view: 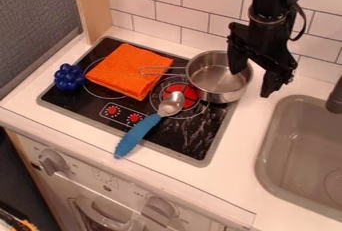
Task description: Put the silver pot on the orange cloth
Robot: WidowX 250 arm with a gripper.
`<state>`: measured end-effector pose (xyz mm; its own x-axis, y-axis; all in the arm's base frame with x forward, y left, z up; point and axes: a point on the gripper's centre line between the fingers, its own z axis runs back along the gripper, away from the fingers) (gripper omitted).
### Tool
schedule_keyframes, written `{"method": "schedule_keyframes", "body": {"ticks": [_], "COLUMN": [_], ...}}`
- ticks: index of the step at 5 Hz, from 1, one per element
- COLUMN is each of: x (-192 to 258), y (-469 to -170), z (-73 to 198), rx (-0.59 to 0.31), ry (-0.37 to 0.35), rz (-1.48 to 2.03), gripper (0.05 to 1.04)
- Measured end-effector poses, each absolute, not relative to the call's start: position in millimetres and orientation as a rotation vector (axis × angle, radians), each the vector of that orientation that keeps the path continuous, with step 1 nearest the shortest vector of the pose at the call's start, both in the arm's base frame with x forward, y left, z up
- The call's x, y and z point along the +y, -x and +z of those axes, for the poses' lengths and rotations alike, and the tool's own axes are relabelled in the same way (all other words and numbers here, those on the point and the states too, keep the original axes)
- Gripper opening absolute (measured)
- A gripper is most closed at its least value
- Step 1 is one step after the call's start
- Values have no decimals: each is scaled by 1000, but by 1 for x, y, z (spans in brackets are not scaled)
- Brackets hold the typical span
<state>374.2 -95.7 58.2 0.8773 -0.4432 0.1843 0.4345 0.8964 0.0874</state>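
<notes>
Nearest, a blue-handled spoon [138, 134] slants over the stovetop [197, 142]. Beyond, the silver pot [218, 77] stands upright beside the orange cloth [128, 71], its wire handle [160, 67] pointing left over it; transfer should follow that axis. Wide-parted jaws [254, 77] hang about the pot's right rim, contact indeterminable.

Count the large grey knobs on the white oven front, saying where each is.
2: the left knob near the front's left end, the right knob lower in view; others may be hidden.
</notes>
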Motion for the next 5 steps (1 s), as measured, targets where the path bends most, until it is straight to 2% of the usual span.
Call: {"method": "schedule_keyframes", "body": {"ticks": [1, 2, 3, 4, 5], "x": [-93, -80, -83, -81, -77], "y": [-385, -387, -388, -390, -396], "z": [44, 30, 23, 17, 15], "rx": [-174, -139, -141, -178, -227], "ry": [-64, -61, -22, -4, 12], "rz": [-429, -371, -318, -259, -164], "gripper": [1000, 947, 662, 334, 141]}}
